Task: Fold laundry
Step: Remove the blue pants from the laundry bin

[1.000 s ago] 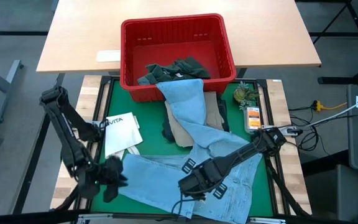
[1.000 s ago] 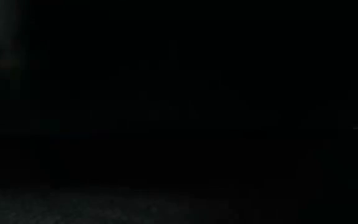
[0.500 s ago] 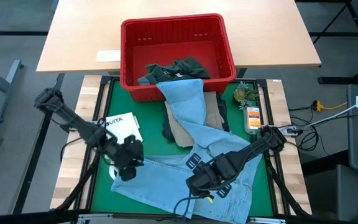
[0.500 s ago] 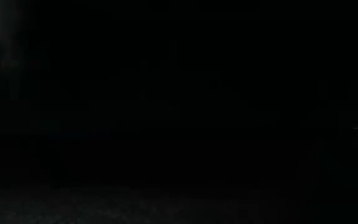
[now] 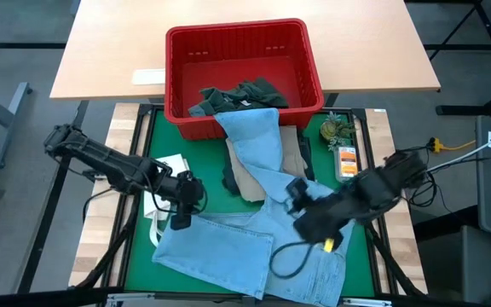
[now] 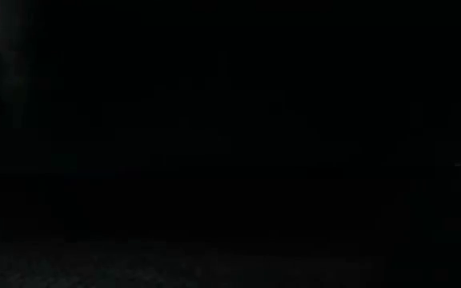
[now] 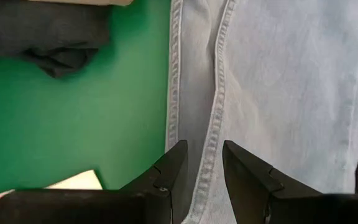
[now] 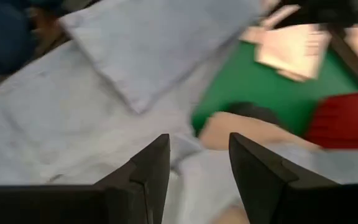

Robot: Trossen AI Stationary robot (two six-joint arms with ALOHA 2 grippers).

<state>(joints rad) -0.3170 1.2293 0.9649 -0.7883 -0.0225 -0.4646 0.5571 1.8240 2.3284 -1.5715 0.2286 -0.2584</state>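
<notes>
Light blue jeans (image 5: 254,251) lie spread on the green mat (image 5: 203,183). One leg (image 5: 258,141) runs up over the rim of the red basket. A beige piece (image 5: 247,177) lies under that leg, and a dark green-grey piece (image 5: 241,94) sits in the basket. My left gripper (image 5: 179,220) is open over the jeans' left edge, with a stitched seam (image 7: 215,118) between its fingers (image 7: 178,165); I cannot tell if it touches. My right gripper (image 5: 297,192) hangs open above the jeans' middle (image 8: 73,124). The low view is black.
The red basket (image 5: 177,77) stands at the mat's far edge. A white tote bag (image 5: 167,170) lies left of the jeans. A small plant (image 5: 337,129) and an orange pack (image 5: 346,162) sit at the far right. A pale wooden table (image 5: 109,43) lies beyond.
My left gripper has swung from the jeans' near-left corner toward the table's right and far side, rolling as it went. My right gripper has risen off the jeans and drawn back toward the right and far side. Both gaps look unchanged, and the jeans stay spread.
</notes>
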